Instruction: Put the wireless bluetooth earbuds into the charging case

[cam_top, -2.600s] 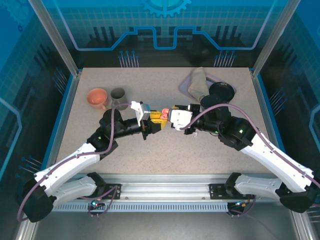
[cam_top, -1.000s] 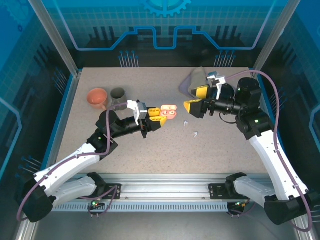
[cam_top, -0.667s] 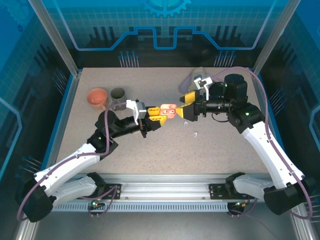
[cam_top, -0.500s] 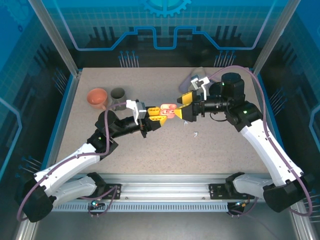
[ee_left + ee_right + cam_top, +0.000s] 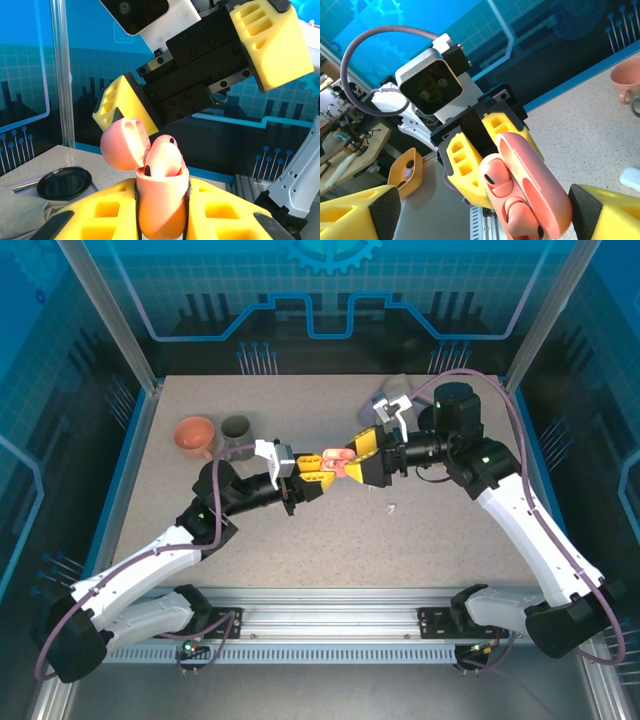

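A salmon-pink charging case (image 5: 160, 205) stands upright with my left gripper (image 5: 161, 192) shut on its body. Its lid (image 5: 124, 144) is hinged open to the left. Two salmon-pink earbuds (image 5: 498, 181) sit in the case's wells, heads up. In the top view the left gripper (image 5: 320, 469) holds the case (image 5: 336, 464) above the middle of the table. My right gripper (image 5: 364, 459) is open just right of it, its fingers (image 5: 355, 216) wide apart on either side of the case. One white earbud (image 5: 392, 507) lies loose on the table.
A salmon cup (image 5: 195, 436) and a dark grey cup (image 5: 237, 428) stand at the back left. A grey cloth (image 5: 392, 390) and a black dish (image 5: 64, 182) lie at the back right, behind the right arm. A small white object (image 5: 631, 177) lies on the table.
The right gripper pulled away to the back right, then swung back left and now stands open at the case. The left gripper has kept the case still.
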Available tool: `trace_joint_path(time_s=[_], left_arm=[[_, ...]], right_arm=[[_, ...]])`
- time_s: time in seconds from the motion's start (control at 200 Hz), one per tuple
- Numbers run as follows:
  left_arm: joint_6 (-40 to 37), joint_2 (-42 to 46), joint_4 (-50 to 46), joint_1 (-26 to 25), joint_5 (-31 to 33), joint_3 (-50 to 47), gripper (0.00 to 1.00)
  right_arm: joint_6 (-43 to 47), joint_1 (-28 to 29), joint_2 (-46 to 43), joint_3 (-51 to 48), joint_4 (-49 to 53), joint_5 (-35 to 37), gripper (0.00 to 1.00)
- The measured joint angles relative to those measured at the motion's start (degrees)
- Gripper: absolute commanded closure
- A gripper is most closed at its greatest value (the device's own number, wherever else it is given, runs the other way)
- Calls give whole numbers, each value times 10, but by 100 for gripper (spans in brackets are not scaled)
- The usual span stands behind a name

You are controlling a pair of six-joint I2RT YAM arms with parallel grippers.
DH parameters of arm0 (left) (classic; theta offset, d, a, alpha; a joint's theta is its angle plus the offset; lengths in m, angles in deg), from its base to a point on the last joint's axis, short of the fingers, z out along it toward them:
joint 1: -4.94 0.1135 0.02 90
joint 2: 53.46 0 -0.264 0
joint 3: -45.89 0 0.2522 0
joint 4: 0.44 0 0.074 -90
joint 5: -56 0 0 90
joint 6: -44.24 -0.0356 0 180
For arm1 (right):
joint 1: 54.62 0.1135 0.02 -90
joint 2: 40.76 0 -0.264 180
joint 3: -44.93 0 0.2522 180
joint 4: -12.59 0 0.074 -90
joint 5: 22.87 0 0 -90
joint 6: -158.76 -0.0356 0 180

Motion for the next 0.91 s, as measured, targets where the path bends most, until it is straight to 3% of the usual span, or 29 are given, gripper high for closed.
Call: trace_joint_path(time_s=[0.33,0.905], left_arm=[[0,0,0,-4,-4,0,100],[0,0,-12,-6,6,0,100]], right_arm=[[21,1,5,10,27,-3,28],[42,4,-23,13,47,12,29]])
